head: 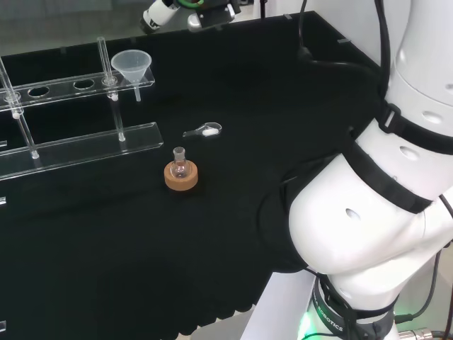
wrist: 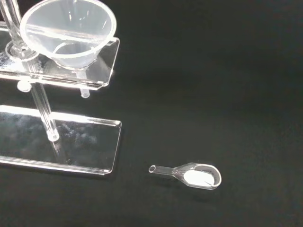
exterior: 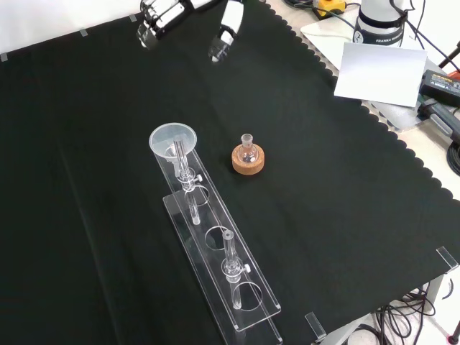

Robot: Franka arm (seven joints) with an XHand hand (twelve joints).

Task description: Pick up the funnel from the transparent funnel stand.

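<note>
A clear funnel (head: 131,67) sits with its stem through the end hole of the transparent stand (head: 78,145). In the front view the funnel (exterior: 172,140) is at the stand's (exterior: 215,251) far end. The wrist view shows the funnel (wrist: 68,30) close up, resting on the stand's upper shelf (wrist: 99,71). The hand (head: 187,14) hovers at the bench's far side, well apart from the funnel. In the front view the hand (exterior: 162,13) enters at the top edge, its fingers spread and holding nothing.
A small round flask sits on a cork ring (head: 181,177) in the middle of the cloth, near the funnel in the front view (exterior: 247,159). A glass spoon with white powder (head: 204,131) lies beyond it, also in the wrist view (wrist: 194,175). The arm's white links (head: 368,212) stand at the right.
</note>
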